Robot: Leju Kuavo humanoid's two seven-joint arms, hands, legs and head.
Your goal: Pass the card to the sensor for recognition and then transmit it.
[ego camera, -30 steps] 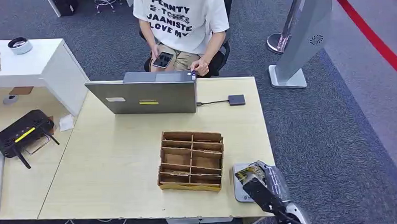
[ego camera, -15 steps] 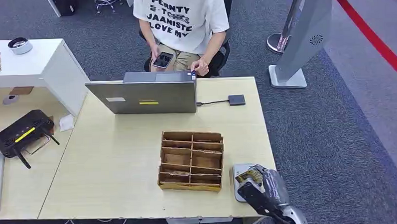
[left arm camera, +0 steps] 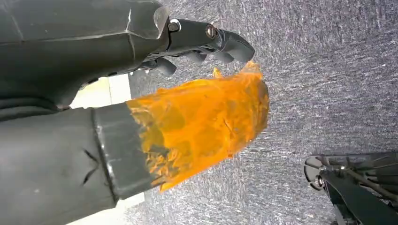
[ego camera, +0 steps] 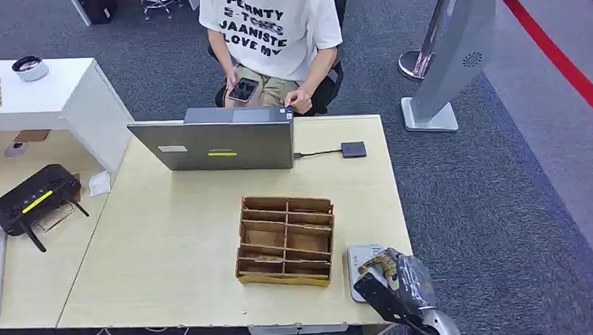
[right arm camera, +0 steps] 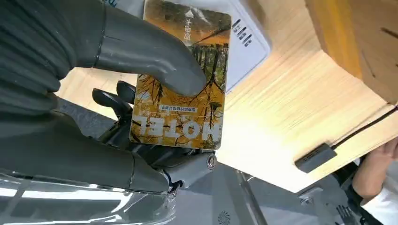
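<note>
Right wrist view: card held at the sensor, read step in hand

Right wrist view showed the right hand (right arm camera: 94, 108) with its thumb pressed on the face of the card (right arm camera: 180, 79) and dark fingers (right arm camera: 110, 101) behind it, so the card was pinched, not loose. Far end of the card, beyond the fingers, overlapped the white sensor (right arm camera: 244, 42) lying on the surface (right arm camera: 291, 108). Couldn't tell whether card and sensor were touching or just apart.

Judgement: presenting step, handover not yet done. Next move calls for keeping the card flat and close over the sensor face, then carrying it off toward a receiver without the pinch slipping.

Head view: right hand (ego camera: 394, 283) sat at the near edge of the surface over the sensor (ego camera: 360, 266), beside the cardboard organizer (ego camera: 285, 239). Card itself small but visible there.

Left hand (left arm camera: 141, 93) hung over carpet; orange-wrapped thumb apart from the dark fingers, nothing visibly held. Any sensor light or readout unreadable.
</note>
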